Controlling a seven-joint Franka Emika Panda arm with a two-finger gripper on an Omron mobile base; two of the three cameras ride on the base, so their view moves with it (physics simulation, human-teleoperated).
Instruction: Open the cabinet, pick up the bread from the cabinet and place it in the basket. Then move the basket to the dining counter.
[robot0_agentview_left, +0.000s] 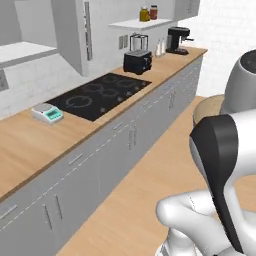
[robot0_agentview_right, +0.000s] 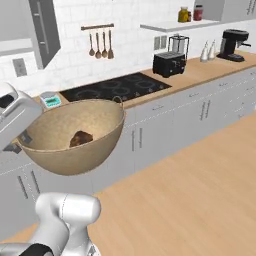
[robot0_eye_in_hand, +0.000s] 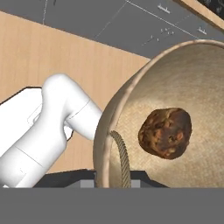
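My basket (robot0_agentview_right: 75, 135) is matt tan wicker with a twisted rope handle (robot0_eye_in_hand: 122, 159); the bread (robot0_eye_in_hand: 165, 132) inside looks rough, crusty, dark brown. The table (robot0_agentview_left: 30, 140) is smooth wood, the cooktop (robot0_agentview_left: 100, 94) glossy black.

white arm bent low, gripper (robot0_eye_in_hand: 109, 181) clamped shut.

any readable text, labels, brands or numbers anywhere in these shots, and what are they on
None can be read.
Kitchen scale: its pale display panel is blank at this size.
Two jars on the wall shelf: too small and blurred to show any label.
Toaster and coffee machine: no visible brand marks.
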